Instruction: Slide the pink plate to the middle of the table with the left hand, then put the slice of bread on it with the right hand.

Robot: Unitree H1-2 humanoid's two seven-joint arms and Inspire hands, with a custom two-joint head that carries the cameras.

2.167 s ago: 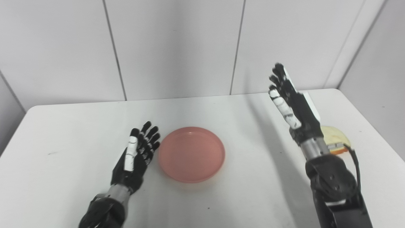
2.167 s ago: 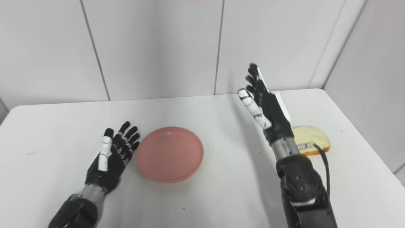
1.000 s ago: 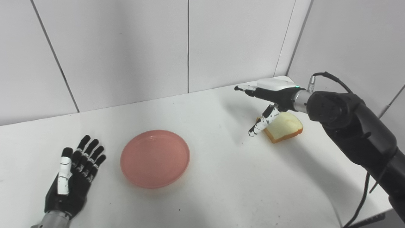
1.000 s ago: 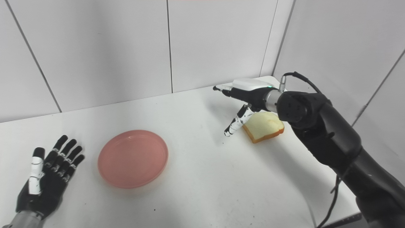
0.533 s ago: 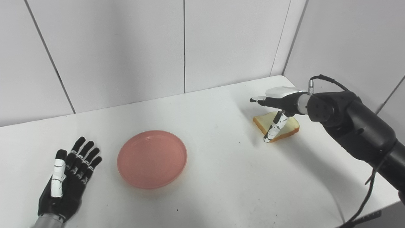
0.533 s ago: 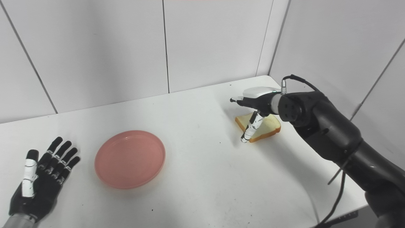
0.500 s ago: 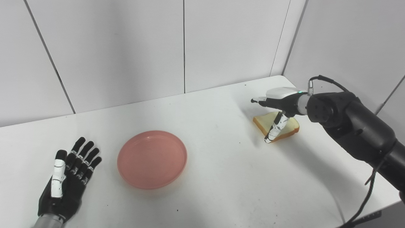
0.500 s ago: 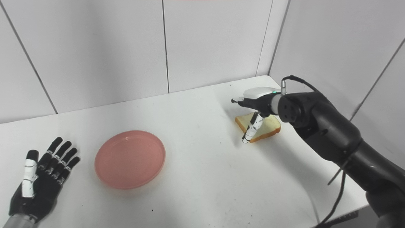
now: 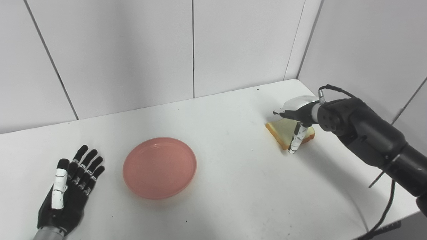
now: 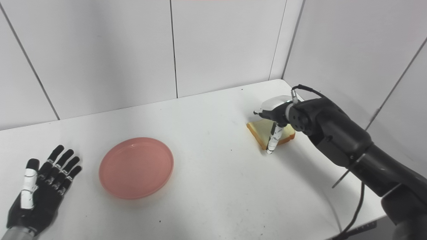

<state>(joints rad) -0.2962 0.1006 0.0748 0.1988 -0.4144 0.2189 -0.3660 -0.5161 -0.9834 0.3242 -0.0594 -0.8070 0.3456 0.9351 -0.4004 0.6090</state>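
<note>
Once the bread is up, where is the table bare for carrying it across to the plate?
Bare tabletop runs from the round pink plate to the bread slice; the strip behind the plate is bare too. It is crowded only at the bread, under the right hand. The open left hand lies left of the plate.

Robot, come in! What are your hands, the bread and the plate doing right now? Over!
Left hand open, flat on table. Right hand over bread, thumb beside its near edge, not gripping yet. Plate bare. Path between looks clear.

Table (image 9: 233, 186) betw. bread (image 9: 283, 128) & pink plate (image 9: 159, 167) bare — wall (image 9: 367, 50) close behind bread.
</note>
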